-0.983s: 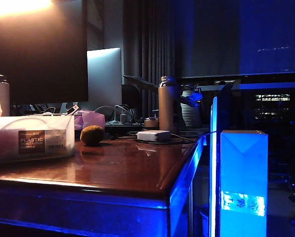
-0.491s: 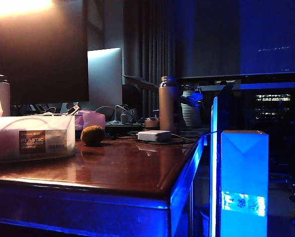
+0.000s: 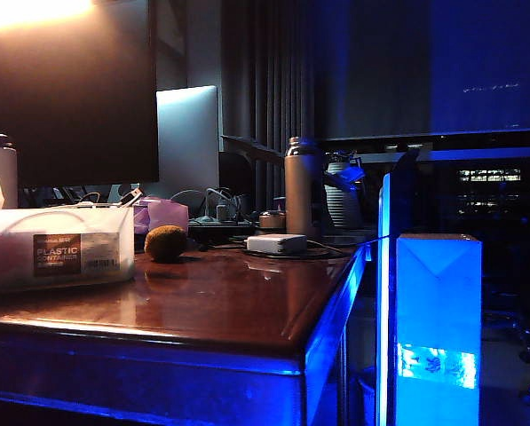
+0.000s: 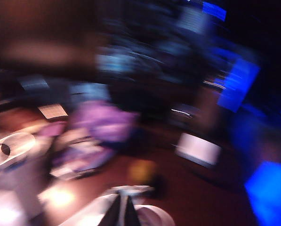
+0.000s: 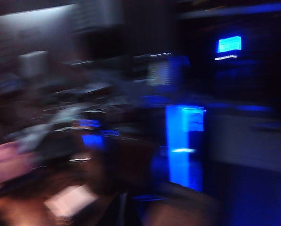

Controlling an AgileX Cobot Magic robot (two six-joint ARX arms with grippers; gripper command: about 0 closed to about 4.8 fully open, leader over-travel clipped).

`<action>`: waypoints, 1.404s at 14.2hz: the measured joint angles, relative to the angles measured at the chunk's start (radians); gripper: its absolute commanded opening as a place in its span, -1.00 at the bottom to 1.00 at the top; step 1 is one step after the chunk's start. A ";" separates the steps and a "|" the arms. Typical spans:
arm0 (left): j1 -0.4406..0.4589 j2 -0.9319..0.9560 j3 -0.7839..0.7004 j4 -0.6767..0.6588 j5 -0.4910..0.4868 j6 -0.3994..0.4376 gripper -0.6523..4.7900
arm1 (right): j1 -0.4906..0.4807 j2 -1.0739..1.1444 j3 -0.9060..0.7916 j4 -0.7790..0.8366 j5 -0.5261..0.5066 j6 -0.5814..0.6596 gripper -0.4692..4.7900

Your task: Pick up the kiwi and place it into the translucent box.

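Kiwi (image 3: pixel 166 243) sits on the desk (image 3: pixel 229 302) just beside the translucent box (image 3: pixel 56 247), on the box's side toward the desk's middle — no arm shows in the exterior view. Both wrist views are smeared. Left end effector (image 4: pixel 122 213): dark fingertips close together, but spread or pressed I cannot tell; a yellowish blob ahead of it may be the kiwi. Right end effector is pressed together, holding nothing seen. Kiwi's long axis looks roughly level. Left arm is likely nearer.
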 measured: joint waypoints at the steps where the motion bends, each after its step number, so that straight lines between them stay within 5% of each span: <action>1: 0.001 0.041 0.057 -0.051 0.072 0.032 -0.77 | 0.003 0.091 0.088 -0.016 -0.095 0.000 -0.82; 4: 0.062 0.153 0.170 -0.187 0.214 0.057 -0.77 | 0.004 0.399 0.408 -0.093 -0.320 0.000 -0.82; 9: 0.056 0.233 0.168 -0.219 0.097 -0.006 -0.77 | 0.048 0.807 0.746 -0.229 -0.511 0.000 -0.82; 12: 0.052 0.230 0.169 -0.124 0.098 -0.019 -0.77 | 0.132 0.938 0.773 -0.187 -0.508 -0.023 -0.82; 17: 0.049 0.230 0.169 -0.113 0.069 -0.018 -0.77 | 0.315 1.178 0.780 0.080 -0.236 -0.026 -0.82; 20: 0.048 0.229 0.169 -0.114 0.069 -0.018 -0.77 | 0.353 1.384 1.021 0.088 -0.213 -0.026 -0.82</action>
